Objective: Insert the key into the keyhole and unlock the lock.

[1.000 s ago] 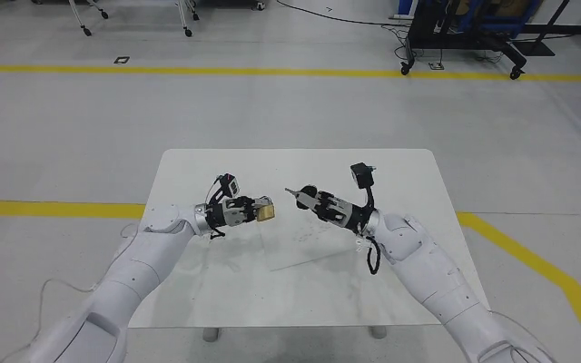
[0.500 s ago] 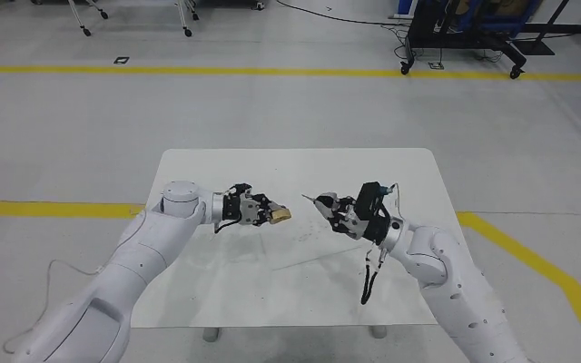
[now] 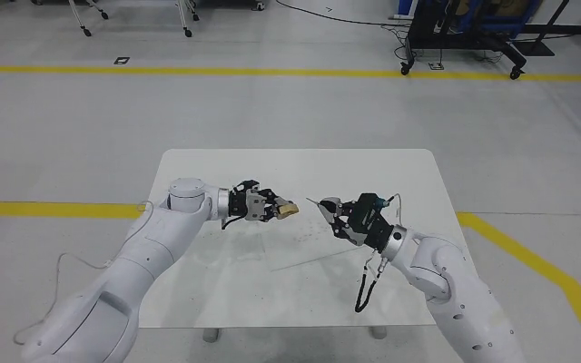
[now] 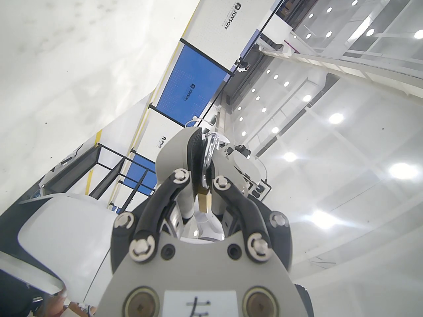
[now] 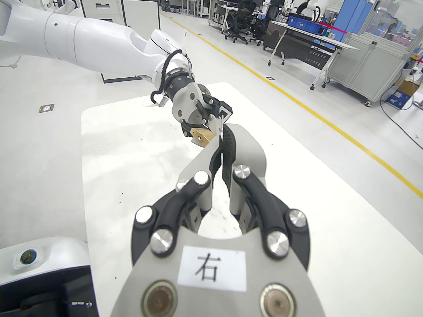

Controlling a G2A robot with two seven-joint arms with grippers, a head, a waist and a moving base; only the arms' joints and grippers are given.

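Alignment, not closing: over the last second both arms have re-posed. The lock (image 3: 288, 210) and key (image 3: 314, 202) have drifted toward the right arm's side, and the gap between them has hardly changed. The key tip is near the lock but not in it, so I judge that insertion is yet to begin. The left end effector (image 3: 272, 208) pinches the lock above mid-desk (image 3: 272, 299), keyhole end outward. The right end effector (image 3: 327, 207) is pressed shut on the key, aimed at that end, with both forearms converging.

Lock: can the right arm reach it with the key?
Likely yes: the lock, held in the left gripper, faces the key in the right gripper, with only air between.
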